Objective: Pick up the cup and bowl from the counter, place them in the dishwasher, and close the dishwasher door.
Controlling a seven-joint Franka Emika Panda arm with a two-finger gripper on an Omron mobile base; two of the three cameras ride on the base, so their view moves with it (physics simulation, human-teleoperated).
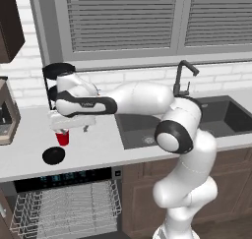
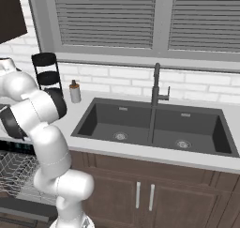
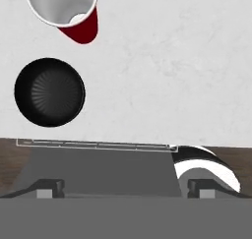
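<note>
**Gripper poised over the cup and bowl on the counter.**
The two-finger gripper [image 3: 125, 188], jaws fully spread and empty, hovers above the light grey countertop [image 3: 172, 75]. The small red tapered plastic cup [image 3: 66, 9] stands upright beside the shallow round black bowl [image 3: 49, 92]; probably light, thin-walled and slippery, so best pinched gently across its rim.

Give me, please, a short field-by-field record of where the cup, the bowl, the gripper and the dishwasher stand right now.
cup: upright on the counter, not held
bowl: on the counter beside the cup, nearer the front edge, apart from it
gripper: open, empty, above the counter near the cup
dishwasher: open, white wire rack pulled out, no dishes seen in it
</note>
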